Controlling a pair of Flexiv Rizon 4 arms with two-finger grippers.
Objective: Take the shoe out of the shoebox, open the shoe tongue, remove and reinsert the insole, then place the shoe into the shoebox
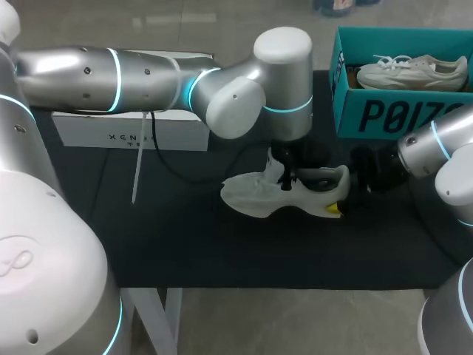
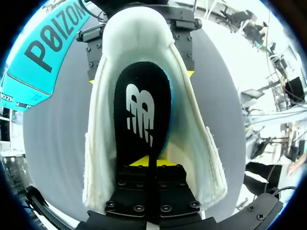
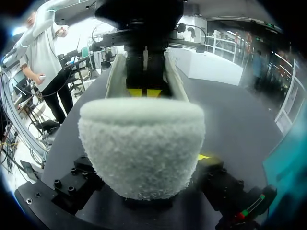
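Two grippers hold one white shoe (image 1: 255, 198) at table centre: your left gripper (image 2: 152, 161) pinches its black insole (image 2: 141, 105), which bears a white logo, and your right gripper (image 3: 144, 159) clamps the heel. The teal shoebox (image 1: 384, 115), with dark lettering, stands at 1 o'clock.

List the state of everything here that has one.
shoebox: open, second shoe inside
shoe: out of shoebox, heel clamped
insole: in shoe's opening, middle held
left pincer: shut on insole
right pincer: shut on shoe heel
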